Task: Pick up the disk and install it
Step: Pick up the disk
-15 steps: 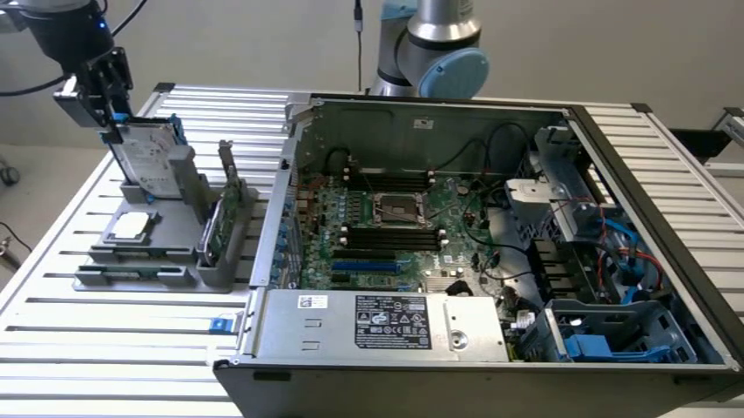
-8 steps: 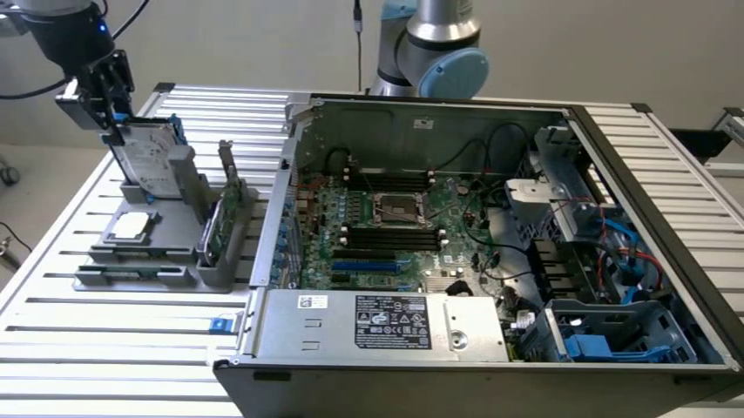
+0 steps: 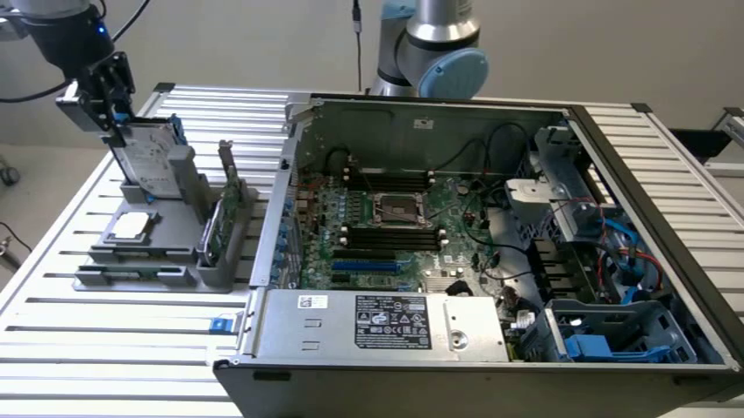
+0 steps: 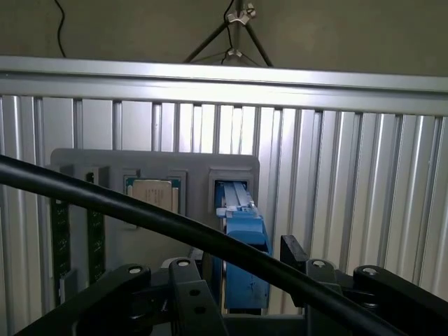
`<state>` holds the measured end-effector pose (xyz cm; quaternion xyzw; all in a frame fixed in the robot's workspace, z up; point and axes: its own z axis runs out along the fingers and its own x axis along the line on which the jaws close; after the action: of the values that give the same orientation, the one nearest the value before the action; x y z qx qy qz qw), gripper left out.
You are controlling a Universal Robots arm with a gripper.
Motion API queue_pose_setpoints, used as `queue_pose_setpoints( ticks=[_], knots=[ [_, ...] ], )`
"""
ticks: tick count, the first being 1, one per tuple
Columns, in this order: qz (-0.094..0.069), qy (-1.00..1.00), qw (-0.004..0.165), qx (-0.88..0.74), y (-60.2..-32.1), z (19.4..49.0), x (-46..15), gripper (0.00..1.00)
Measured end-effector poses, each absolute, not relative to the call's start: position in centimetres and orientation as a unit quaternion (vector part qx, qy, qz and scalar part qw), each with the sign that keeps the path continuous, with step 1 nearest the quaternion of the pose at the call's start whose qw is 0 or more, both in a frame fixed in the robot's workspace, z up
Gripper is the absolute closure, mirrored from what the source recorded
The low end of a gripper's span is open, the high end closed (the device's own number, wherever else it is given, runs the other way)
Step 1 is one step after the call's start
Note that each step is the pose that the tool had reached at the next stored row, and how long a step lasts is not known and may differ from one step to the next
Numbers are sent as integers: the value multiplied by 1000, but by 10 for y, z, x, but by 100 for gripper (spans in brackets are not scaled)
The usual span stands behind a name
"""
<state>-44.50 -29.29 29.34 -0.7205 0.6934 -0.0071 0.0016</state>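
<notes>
Exterior view: gripper (image 3: 117, 122) sits at about 10 o'clock in the picture, directly over the disk (image 3: 149, 157). The disk stands on edge in the rear slot of the grey holder (image 3: 163, 277) on the slatted table (image 3: 104, 331). From the gripper body the disk lies at roughly 5 o'clock, near enough that the fingertips overlap its upper edge; contact cannot be confirmed from this angle. Long axis of the disk runs upright, 12 to 6 o'clock, with the labelled face toward the camera. Jaws stand apart, released, nothing clamped; the disk is seated in its slot, not lifted. Open computer case (image 3: 465, 226) lies at 3 o'clock from the holder, well apart from the disk. The holder also carries a square chip (image 3: 131, 225) lying flat in front of the disk and a green circuit card (image 3: 233, 205) standing on the disk's 3 o'clock side. Wrist view adds the edge-on alignment: it looks down the disk's thin edge, and the blue rail (image 4: 245, 234) sits between the two fingers (image 4: 295, 253), with a gap visible beside that finger. A black cable (image 4: 140, 217) crosses this view and hides part of the other finger. Exterior view supplies the disk's upright stance and the case's position. Judgement: pick-up stage, straddle roughly centred, grasp not yet made.
</notes>
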Motion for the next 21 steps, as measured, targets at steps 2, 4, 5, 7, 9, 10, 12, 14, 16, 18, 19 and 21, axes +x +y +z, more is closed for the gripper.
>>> queue_pose_setpoints(
  ticks=[2,4,5,7,9,10,12,14,16,18,19,21],
  knots=[
    [-7,694,1,-720,-293,293,-445,46],
    [-7,694,1,-719,-293,293,-445,46],
    [-7,695,1,-719,-293,292,-445,46],
    [-7,697,1,-717,-293,292,-445,46],
    [-7,699,1,-715,-293,292,-445,46],
    [-7,700,1,-714,-293,292,-445,46],
    [-7,702,1,-712,-293,292,-445,46],
    [-7,703,1,-711,-293,291,-445,46],
    [-7,705,1,-709,-293,291,-445,46],
    [-7,706,1,-708,-293,291,-445,46],
    [-7,706,1,-708,-293,291,-445,46],
    [-6,706,1,-708,-293,291,-445,46]
  ],
)
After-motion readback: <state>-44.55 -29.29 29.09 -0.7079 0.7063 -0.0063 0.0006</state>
